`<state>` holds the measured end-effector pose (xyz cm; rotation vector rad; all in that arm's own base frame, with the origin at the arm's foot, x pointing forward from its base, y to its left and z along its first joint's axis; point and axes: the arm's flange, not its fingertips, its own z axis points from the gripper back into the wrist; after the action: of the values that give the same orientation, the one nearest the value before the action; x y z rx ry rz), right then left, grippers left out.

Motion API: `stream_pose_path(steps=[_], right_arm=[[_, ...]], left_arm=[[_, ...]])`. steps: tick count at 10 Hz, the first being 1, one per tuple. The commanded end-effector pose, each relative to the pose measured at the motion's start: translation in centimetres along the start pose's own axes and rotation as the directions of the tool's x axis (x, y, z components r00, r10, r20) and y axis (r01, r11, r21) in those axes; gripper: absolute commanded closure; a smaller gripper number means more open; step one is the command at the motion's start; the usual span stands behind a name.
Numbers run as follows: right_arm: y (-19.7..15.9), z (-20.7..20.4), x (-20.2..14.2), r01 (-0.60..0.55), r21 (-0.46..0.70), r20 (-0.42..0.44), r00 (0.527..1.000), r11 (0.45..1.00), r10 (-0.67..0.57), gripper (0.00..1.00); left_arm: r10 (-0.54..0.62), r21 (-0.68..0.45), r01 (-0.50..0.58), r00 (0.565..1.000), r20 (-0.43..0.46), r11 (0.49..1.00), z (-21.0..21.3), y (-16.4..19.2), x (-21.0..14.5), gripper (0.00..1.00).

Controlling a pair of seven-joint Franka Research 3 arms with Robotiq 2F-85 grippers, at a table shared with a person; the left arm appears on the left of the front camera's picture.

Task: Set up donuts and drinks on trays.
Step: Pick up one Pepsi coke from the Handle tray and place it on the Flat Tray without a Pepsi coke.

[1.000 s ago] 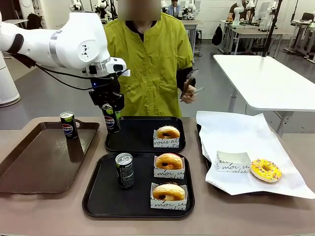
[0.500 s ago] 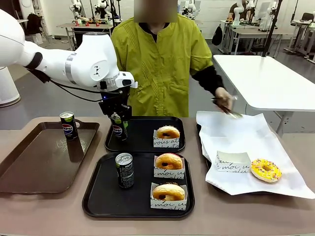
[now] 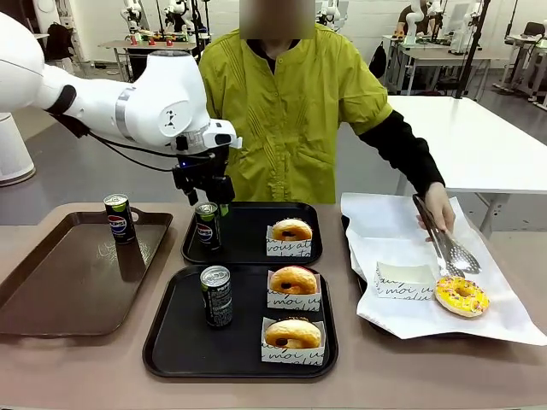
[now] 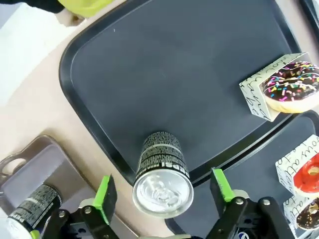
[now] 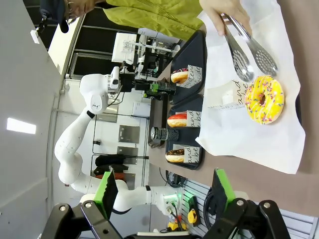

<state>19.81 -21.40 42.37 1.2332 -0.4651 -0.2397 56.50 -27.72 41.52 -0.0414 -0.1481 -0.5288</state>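
I see a Pepsi can [image 3: 206,225] standing upright near the left edge of the far black tray [image 3: 248,252], with my left gripper [image 3: 205,190] just above it, jaws spread wide and clear of the can on both sides. From the left wrist, the can's silver top [image 4: 162,192] sits between the green pads [image 4: 105,196], touching neither. On that same tray a boxed donut [image 3: 291,237] sits toward the right.

The near black tray [image 3: 171,350] carries a black can with green print [image 3: 217,295] at its left and two boxed donuts, one [image 3: 293,286] behind the other [image 3: 292,340], at its right. A second Pepsi can [image 3: 119,218] stands at the far end of the long brown tray [image 3: 51,290] on the left.

To the right, on white paper [image 3: 402,226], an empty white box [image 3: 404,281] sits just beside a yellow sprinkled donut [image 3: 461,295]. The person's hand [image 3: 439,207] holds metal tongs [image 3: 449,248] whose tips hover just above that donut.

My right gripper [image 5: 163,188] is up off the table, jaws apart with nothing between them.
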Motion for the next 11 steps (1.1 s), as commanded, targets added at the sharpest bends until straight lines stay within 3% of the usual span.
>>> stream_pose_path(steps=[1, 5, 8, 11], right_arm=[[0.1, -0.1, 0.2, -0.016, 0.028, 0.015, 1.000, 0.999, 0.015, 0.00], [0.1, -0.1, 0.2, -0.016, 0.028, 0.015, 1.000, 0.999, 0.015, 0.00], [0.1, -0.1, 0.2, -0.016, 0.028, 0.015, 1.000, 0.999, 0.015, 0.00], [0.1, -0.1, 0.2, -0.016, 0.028, 0.015, 1.000, 0.999, 0.015, 0.00]], left_arm=[[0.027, 0.054, -0.028, 1.000, 0.003, 0.998, 2.1, -0.5, -1.0, 0.01], [0.035, 0.133, -0.032, 0.999, -0.020, 0.991, 6.8, -2.4, -6.7, 0.00], [0.042, 0.115, -0.043, 0.999, 0.007, 0.992, 8.3, -2.8, -11.1, 0.00], [0.120, 0.101, -0.121, 0.993, 0.024, 0.987, 7.4, -1.0, -12.4, 0.00]])
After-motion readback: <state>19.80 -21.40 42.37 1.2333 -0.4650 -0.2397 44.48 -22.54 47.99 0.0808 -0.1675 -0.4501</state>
